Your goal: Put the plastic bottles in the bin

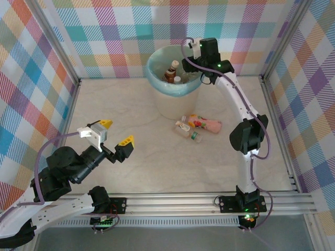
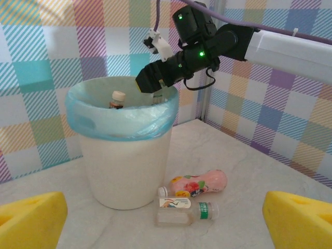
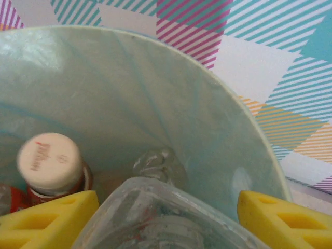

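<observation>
Clear plastic bottle (image 3: pixel 150 212) hanging clamped in right gripper (image 3: pixel 166 218) over round cream teal-lined bin (image 1: pixel 175 104); left gripper (image 1: pixel 116 132) gaping empty

Two bottles (image 1: pixel 199 126) lie on the table (image 1: pixel 131 110) just before the bin (image 1: pixel 172 104); perhaps two more stand inside it.

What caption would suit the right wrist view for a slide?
Right gripper holds a clear bottle over the bag-lined bin, a white-capped bottle already inside.
</observation>
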Action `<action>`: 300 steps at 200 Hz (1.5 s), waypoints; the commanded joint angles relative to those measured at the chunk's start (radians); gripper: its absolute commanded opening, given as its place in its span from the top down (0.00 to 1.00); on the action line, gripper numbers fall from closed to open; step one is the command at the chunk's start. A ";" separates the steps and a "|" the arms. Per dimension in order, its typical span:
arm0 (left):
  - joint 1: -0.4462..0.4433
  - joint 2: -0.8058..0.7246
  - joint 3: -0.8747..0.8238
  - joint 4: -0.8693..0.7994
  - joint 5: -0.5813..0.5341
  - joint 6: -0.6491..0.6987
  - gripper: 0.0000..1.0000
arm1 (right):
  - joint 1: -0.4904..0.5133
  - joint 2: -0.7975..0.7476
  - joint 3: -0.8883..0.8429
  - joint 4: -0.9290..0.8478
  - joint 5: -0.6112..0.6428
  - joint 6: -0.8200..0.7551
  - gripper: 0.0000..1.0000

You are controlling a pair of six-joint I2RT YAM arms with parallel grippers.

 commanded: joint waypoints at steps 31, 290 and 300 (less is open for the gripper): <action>0.004 -0.010 -0.014 -0.028 -0.034 -0.018 0.03 | 0.008 0.110 0.141 -0.088 -0.028 0.041 0.41; 0.004 0.028 -0.016 -0.048 -0.082 -0.027 0.03 | 0.029 0.193 0.237 -0.184 -0.145 0.096 0.55; 0.004 0.028 -0.016 -0.050 -0.085 -0.030 0.03 | 0.027 0.202 0.238 -0.188 -0.147 0.100 0.55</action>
